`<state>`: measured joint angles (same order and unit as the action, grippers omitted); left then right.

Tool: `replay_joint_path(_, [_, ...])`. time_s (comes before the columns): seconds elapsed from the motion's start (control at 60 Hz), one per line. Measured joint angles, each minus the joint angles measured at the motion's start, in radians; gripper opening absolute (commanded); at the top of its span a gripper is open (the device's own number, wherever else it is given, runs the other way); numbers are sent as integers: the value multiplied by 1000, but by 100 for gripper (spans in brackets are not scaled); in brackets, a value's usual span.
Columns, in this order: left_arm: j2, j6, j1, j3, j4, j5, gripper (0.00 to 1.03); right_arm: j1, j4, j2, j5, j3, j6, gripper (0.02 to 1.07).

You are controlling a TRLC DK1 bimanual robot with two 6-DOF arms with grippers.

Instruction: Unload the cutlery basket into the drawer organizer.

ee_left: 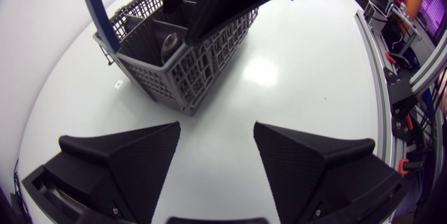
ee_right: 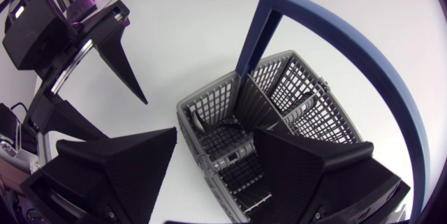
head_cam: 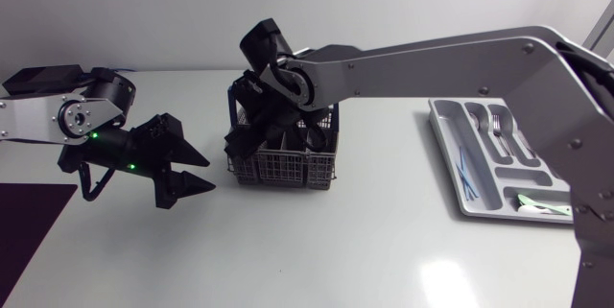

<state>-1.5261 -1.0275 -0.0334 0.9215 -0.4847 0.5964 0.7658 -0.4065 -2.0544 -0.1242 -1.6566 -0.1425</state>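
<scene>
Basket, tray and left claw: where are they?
Basket (head_cam: 283, 167): head view, front mesh wall.
Tray (head_cam: 451, 154): head view, rim nearest basket.
Left claw (head_cam: 210, 174): head view, midway between its fingertips.

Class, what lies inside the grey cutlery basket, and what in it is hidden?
In the cutlery basket, some metal cutlery shows, lying low. The open right gripper above it covers part of the near compartments.

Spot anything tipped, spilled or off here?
Nothing stands out: the basket upright on the table, nothing spilled around it; the organizer lies flat, a fork in a slot; right pincer open over the basket, left pincer open beside it.
</scene>
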Motion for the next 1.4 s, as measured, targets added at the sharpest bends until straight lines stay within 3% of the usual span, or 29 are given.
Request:
replay_joint_path(0.367, [23,-1,34,-58,21,28,74,27,45,-11,37,3,-15,27])
replay_joint_path(0.467, [30,-1,37,-73,28,28,74,27,45,-16,43,3,-14,20])
replay_joint_path(0.817, [46,-5,59,-97,34,28,74,33,66,-33,43,2,-14,17])
replay_joint_path(1.033, [51,-16,61,-104,34,28,74,33,62,-42,43,-2,-14,8])
replay_joint_path(1.4, [69,-16,61,-114,34,28,74,39,7,-44,39,-30,-8,8])
